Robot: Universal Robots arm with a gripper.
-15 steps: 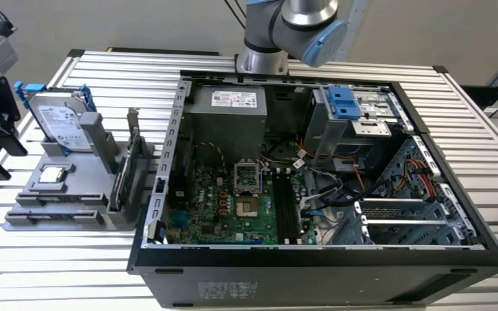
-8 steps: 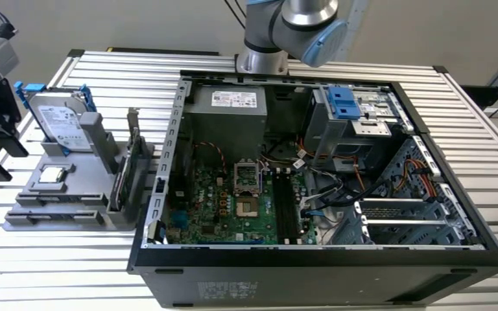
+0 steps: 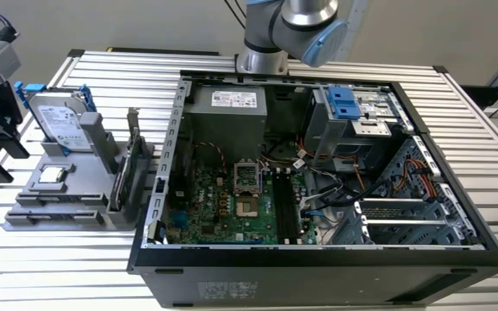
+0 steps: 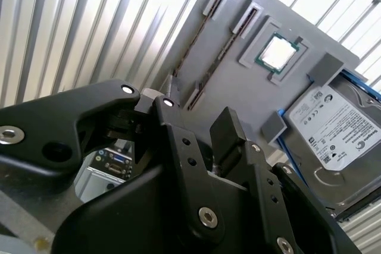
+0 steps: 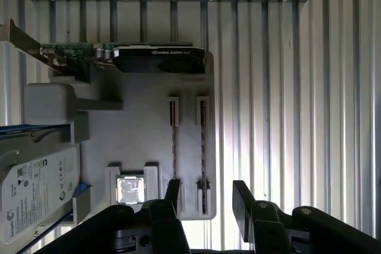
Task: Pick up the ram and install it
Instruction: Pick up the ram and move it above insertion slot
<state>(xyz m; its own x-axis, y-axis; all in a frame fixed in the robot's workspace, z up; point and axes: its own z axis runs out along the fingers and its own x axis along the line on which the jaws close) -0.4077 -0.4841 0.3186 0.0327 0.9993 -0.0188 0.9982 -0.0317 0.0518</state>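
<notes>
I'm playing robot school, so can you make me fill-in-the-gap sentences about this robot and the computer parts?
1. The gripper is ___ and holds nothing.
2. The ram stands on edge in the gray ___ beside the computer case.
3. The square chip lies next to the silver ___.
Missing words: open; tray; hard drive.

The gripper hangs above the grey parts tray, facing down at it, its two black fingers spread wide with nothing between them; the arm's grey-and-blue joints stand well apart from that tray
</notes>
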